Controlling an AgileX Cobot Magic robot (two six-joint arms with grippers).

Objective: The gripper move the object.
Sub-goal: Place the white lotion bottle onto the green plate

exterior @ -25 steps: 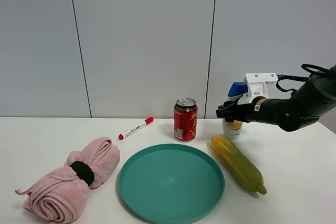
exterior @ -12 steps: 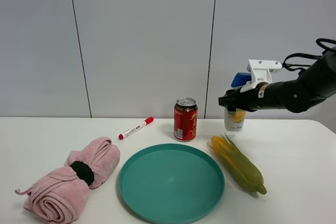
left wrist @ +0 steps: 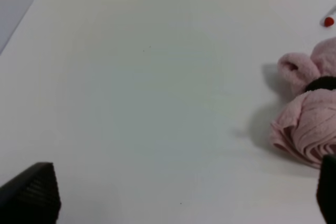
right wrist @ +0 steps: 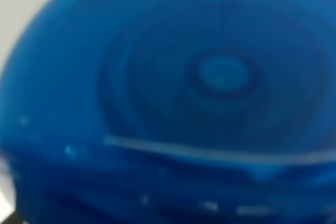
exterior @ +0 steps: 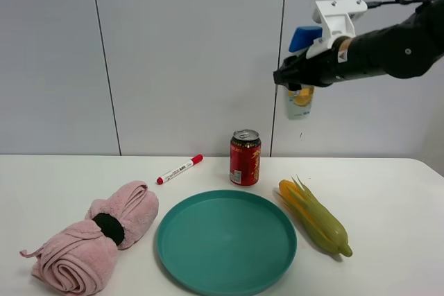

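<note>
My right claw [exterior: 297,78] is clamped on the object [exterior: 301,102], the white bottle, with the jaws shut across its body just under the blue cap [exterior: 305,37]. I hold it upright and high in the air, well above the table [exterior: 395,192], above the red can [exterior: 245,157] and a little to its right. I judge the height is meant to let the bottle's base clear the can and the corn [exterior: 313,220] on a sideways carry. The teal plate [exterior: 226,240] lies bare below and looks a likely place to set it down, though that is only my guess.

My right wrist camera gives nothing but the blue cap [right wrist: 220,72], a blur filling the frame. It shows no jaws and no table, so only the high camera shows the grip. My left claw [left wrist: 178,198] is missing from the high view. Its own camera shows the jaws wide apart over bare table, holding nothing, with the pink towel [left wrist: 307,119] off to one side.
</note>
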